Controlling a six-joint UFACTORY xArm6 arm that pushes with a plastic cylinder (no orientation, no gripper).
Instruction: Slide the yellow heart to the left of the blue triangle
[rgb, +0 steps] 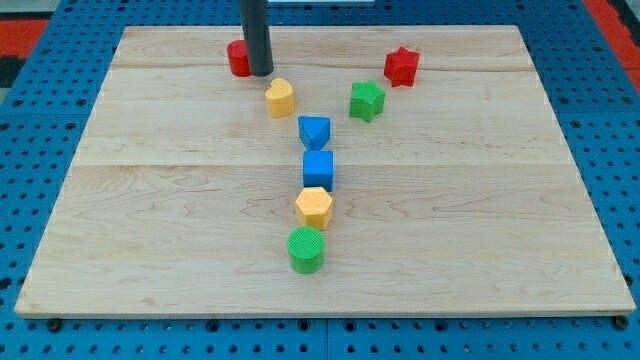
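Observation:
The yellow heart (280, 98) sits on the wooden board, up and to the left of the blue triangle (314, 131), with a small gap between them. My tip (260, 73) is just above and left of the yellow heart, close to it, and stands in front of a red block (237, 58), partly hiding it.
Below the blue triangle, a blue cube (318, 168), a yellow hexagon (314, 207) and a green cylinder (307, 249) form a column. A green star (367, 100) and a red star (401, 66) lie to the right. The board edge (320, 312) runs along the view's bottom.

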